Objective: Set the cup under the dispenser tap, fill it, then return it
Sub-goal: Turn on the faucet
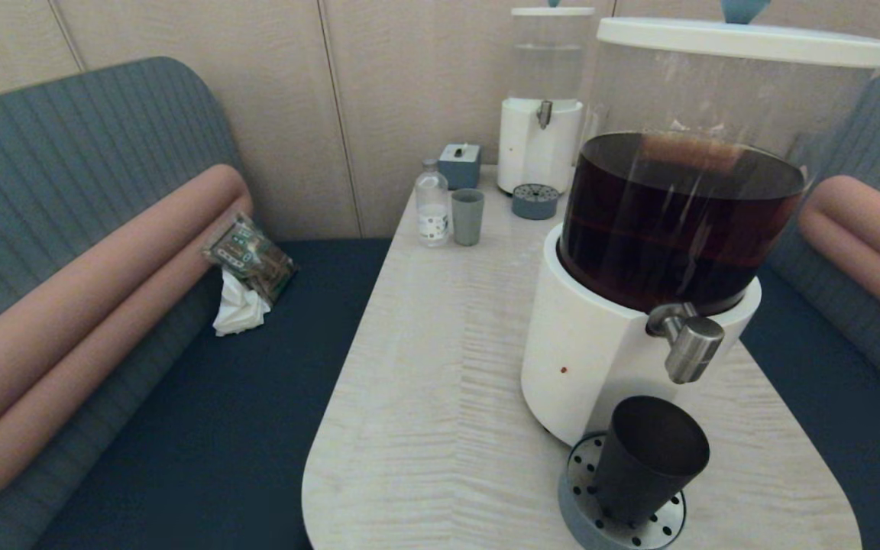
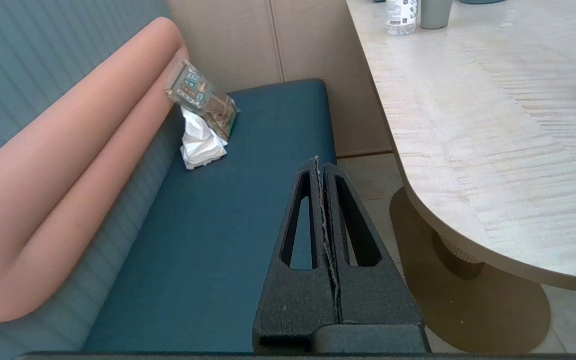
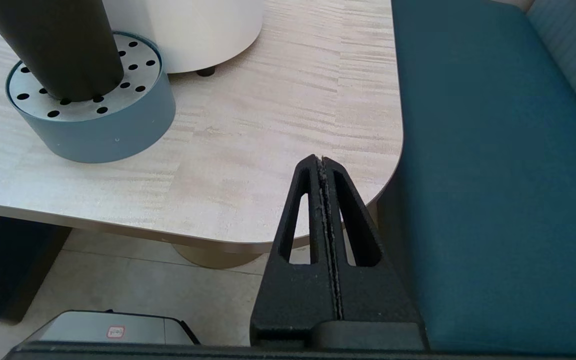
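Cup on the drip tray below the tap, both arms parked low.

The black cup (image 1: 646, 458) stands upright on the round perforated drip tray (image 1: 585, 516) at the near end of the pale table (image 1: 440, 397), touching nothing else, just in front of the white base of the big dispenser (image 1: 600, 359) with dark brown liquid. The steel tap (image 1: 688, 344) juts out above the cup, slightly toward the robot's right of its mouth. Neither gripper reaches the table. The left gripper (image 2: 318, 165) hangs beside the table's left edge over the blue bench seat (image 2: 228, 240), its 2 jaws pressed together on nothing. The right gripper (image 3: 319, 162) sits off the table's near right corner, jaws likewise pressed together and empty, with the cup and tray well apart from it. At the table's far end stand a bottle (image 1: 432, 205), a grey-green cup (image 1: 467, 217) and a second dispenser (image 1: 543, 114).
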